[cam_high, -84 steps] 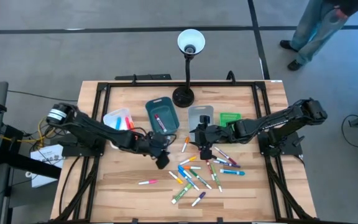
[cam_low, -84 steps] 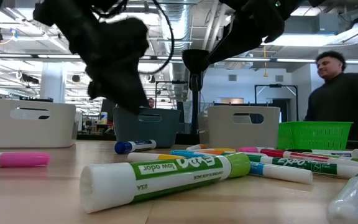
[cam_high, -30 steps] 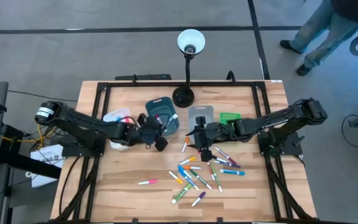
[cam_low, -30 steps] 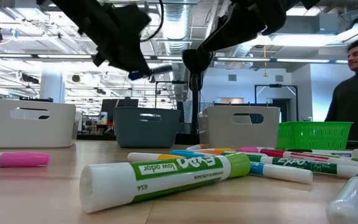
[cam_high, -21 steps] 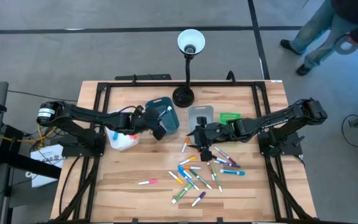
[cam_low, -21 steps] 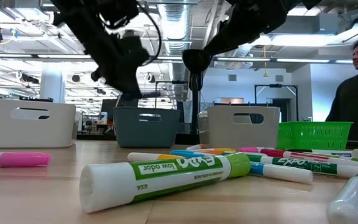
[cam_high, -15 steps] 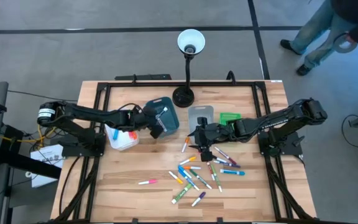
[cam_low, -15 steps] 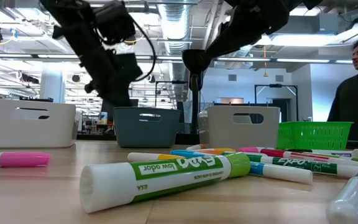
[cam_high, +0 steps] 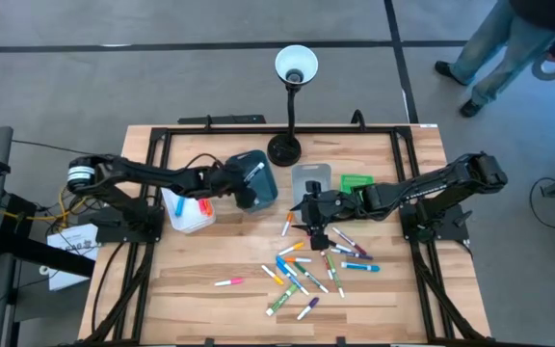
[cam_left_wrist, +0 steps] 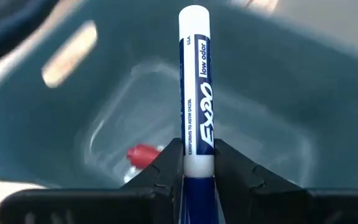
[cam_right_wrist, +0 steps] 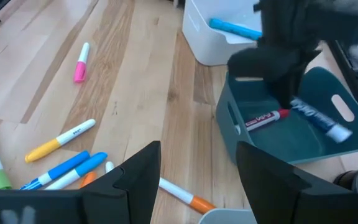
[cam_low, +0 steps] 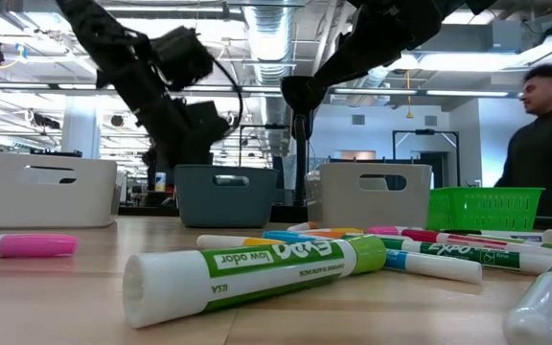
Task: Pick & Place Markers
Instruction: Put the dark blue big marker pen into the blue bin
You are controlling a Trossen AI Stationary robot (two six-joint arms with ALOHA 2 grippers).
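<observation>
Blue marker (cam_left_wrist: 195, 93) pinched upright in left claw (cam_left_wrist: 195, 163), over teal bin (cam_left_wrist: 303, 81).

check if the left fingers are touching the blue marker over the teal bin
Touching. The left wrist view shows both fingers pressed against the blue marker above the teal bin.

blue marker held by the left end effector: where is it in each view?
High: blue marker over the teal bin, left of the lamp base.
Low: not discernible; the left arm hides that spot above the bin.
Left wrist: centre, upright between the left end effector fingers.
Right wrist: far right, slanting into the bin beside the red marker.
Shared landmark: the teal bin.
</observation>
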